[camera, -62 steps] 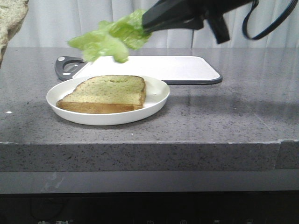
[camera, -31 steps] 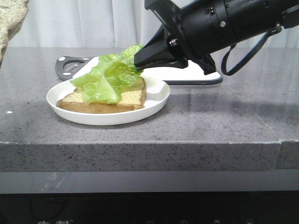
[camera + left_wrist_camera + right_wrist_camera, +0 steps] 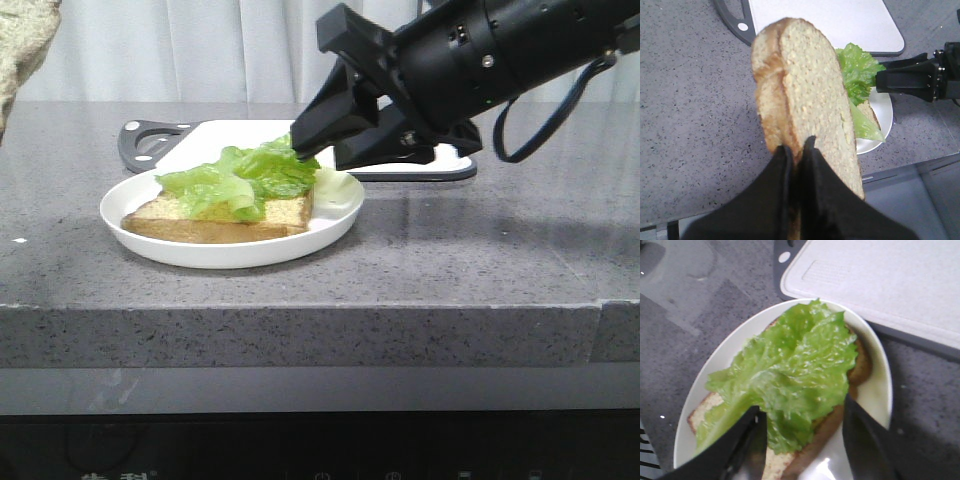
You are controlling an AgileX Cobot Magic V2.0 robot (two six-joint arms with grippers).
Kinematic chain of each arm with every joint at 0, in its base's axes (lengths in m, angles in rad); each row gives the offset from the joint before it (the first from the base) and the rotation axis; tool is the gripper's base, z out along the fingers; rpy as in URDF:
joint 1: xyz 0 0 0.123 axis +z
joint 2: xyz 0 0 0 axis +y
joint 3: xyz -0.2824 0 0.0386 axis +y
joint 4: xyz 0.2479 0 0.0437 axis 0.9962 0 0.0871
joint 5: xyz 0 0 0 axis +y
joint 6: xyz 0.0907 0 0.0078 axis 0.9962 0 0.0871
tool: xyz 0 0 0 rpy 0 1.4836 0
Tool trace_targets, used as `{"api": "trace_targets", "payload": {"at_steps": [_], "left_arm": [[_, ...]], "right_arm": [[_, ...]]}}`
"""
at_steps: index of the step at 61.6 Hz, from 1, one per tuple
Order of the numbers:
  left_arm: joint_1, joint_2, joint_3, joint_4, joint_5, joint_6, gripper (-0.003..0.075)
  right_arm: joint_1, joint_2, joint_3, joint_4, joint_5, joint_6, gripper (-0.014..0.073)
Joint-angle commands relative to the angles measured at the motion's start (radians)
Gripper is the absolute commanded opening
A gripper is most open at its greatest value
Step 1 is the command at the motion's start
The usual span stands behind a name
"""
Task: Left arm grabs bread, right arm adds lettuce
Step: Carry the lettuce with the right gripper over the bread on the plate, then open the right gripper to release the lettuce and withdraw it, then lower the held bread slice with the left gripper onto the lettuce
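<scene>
The bright green ruffled lettuce leaf [image 3: 790,360] is laid on the plated toast slice, directly below the parted right hand [image 3: 802,440], while the left hand [image 3: 796,160] is clamped on the thick bread slice [image 3: 805,95], held clear of the table.

The setting is presenting as a kitchen-style food-preparation station: a grey speckled stone table [image 3: 430,270] is carrying a white plate [image 3: 335,215] and a white cutting board [image 3: 400,140], with pale curtains [image 3: 200,50] hanging behind.
</scene>
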Motion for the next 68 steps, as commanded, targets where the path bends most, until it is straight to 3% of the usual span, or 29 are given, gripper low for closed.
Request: {"api": "trace_targets", "payload": {"at_steps": [1,10,17,33,40,47,56,62,68], "left_arm": [[0.002,-0.002,-0.027,-0.044,-0.067,-0.002,-0.002],[0.002,-0.002,-0.027,-0.044,-0.067,-0.002,-0.002],[0.002,-0.002,-0.027,-0.044,-0.067,-0.002,-0.002],[0.002,-0.002,-0.027,-0.044,-0.067,-0.002,-0.002],[0.002,-0.002,-0.027,-0.044,-0.067,-0.002,-0.002],[0.002,-0.002,-0.027,-0.044,-0.067,-0.002,-0.002],[0.002,-0.002,-0.027,-0.053,-0.067,-0.002,-0.002],[0.002,-0.002,-0.026,-0.123,-0.081,0.003,-0.002],[0.0,0.033,-0.028,-0.243,-0.082,0.091,-0.002]], "right_arm": [[-0.002,-0.099,-0.023,-0.105,-0.039,0.073,0.0395],[-0.002,-0.213,-0.023,-0.315,-0.066,0.256,0.0395],[-0.002,-0.313,-0.023,-0.52,-0.035,0.472,0.0395],[-0.002,-0.506,-0.023,-1.06,0.167,0.96,0.0395],[-0.002,-0.574,-0.017,-1.249,0.261,1.115,0.0395],[-0.002,-0.653,0.015,-1.339,0.292,1.182,0.0395],[-0.002,-0.758,0.079,-1.354,0.292,1.189,0.0395],[-0.002,-0.8,0.114,-1.365,0.276,1.189,0.0395],[-0.002,-0.82,0.139,-1.379,0.266,1.189,0.0395]]}}
